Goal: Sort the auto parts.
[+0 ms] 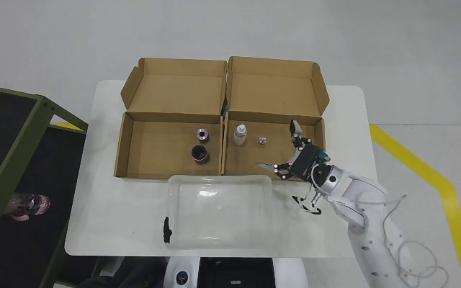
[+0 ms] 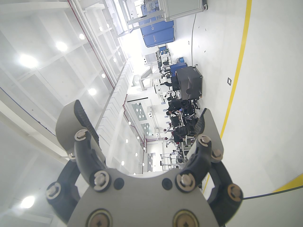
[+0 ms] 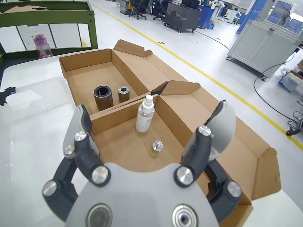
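Two open cardboard boxes stand side by side at the back of the table. The left box [image 1: 144,147] holds a large dark bearing sleeve [image 3: 103,96] and a smaller metal bushing [image 3: 123,93], both upright. The right box [image 3: 123,138] holds a white spray bottle [image 3: 143,119] and a small round metal part [image 3: 157,146]. My right gripper [image 3: 151,113] hangs open over the near right part of that box, nothing between its fingers; the top view shows it too [image 1: 279,148]. My left gripper [image 2: 142,111] is open and empty, pointed up at the room.
A clear plastic bin [image 1: 220,180] lies in front of the boxes, with black tape [image 1: 167,230] on its left rim. Beyond the table's left edge stand a green rack [image 1: 43,115] and a pink bottle [image 1: 29,205].
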`<state>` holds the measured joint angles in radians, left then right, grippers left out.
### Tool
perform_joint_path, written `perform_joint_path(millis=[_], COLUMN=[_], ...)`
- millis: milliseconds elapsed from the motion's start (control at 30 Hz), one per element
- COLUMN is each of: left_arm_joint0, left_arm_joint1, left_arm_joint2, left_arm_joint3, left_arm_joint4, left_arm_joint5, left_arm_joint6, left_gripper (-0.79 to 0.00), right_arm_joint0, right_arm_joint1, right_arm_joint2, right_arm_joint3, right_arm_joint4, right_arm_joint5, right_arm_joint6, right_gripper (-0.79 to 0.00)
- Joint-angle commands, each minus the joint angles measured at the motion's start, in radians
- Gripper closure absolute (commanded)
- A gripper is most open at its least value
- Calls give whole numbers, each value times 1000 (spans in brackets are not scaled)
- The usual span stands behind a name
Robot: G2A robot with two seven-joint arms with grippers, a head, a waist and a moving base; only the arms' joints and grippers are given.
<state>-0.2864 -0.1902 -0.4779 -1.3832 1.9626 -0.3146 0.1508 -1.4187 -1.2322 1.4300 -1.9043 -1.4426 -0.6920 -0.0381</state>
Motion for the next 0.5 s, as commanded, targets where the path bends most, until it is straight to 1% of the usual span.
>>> perform_joint_path(millis=[0,267,467], left_arm_joint0=[0,0,0], left_arm_joint1=[0,0,0], left_arm_joint2=[0,0,0], left_arm_joint3=[0,0,0], left_arm_joint4=[0,0,0], left_arm_joint5=[0,0,0], left_arm_joint6=[0,0,0], left_gripper=[-785,-785,-785], right_arm_joint0=[-27,-122,-186], right_arm_joint1=[4,18,26], right_arm_joint2=[21,104,170], right_arm_joint3=[-4,-11,20], right_arm_joint4=[-8,-31,-35], right_arm_joint5=[6,44,83], right_arm_joint6=[-25,-139,-229], right_gripper=[-785,-785,-785])
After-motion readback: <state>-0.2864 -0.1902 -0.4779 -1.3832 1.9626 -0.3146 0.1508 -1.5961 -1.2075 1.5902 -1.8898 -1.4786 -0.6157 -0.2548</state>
